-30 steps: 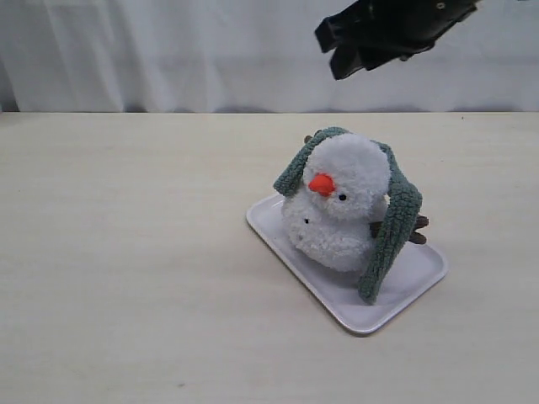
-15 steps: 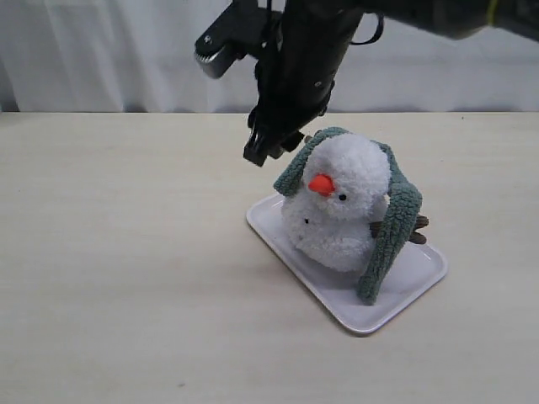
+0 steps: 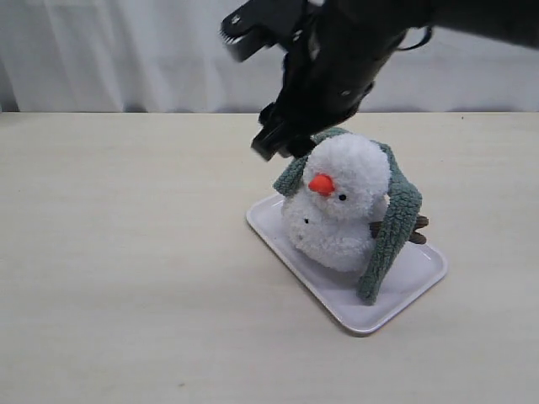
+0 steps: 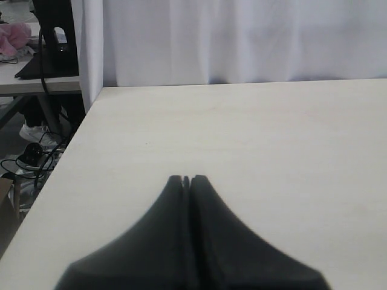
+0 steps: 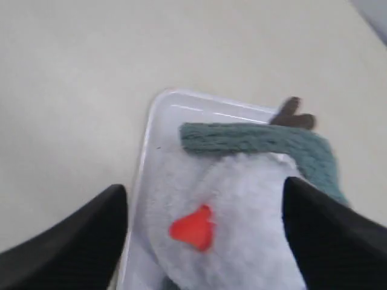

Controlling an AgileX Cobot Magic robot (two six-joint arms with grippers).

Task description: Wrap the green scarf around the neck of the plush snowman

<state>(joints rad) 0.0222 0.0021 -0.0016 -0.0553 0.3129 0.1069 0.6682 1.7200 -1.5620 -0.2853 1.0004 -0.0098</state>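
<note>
Right tool (image 5: 204, 190) wide apart over tray (image 3: 396, 290) with plush snowman (image 3: 341, 210) and green scarf (image 3: 396, 227)

The plush snowman (image 3: 341, 206) is seated in a tray (image 3: 364, 324) on the table (image 3: 126, 252); the green scarf (image 3: 393, 229) is draped over its head.

The right gripper (image 3: 280, 143) has dropped from the top corner to the plush snowman (image 3: 337, 210) (jaws spread wider).

Green scarf (image 3: 394, 225) hangs over the plush snowman (image 3: 345, 181) (on a white tray (image 3: 421, 268)), tool (image 3: 276, 143) nearby.
</note>
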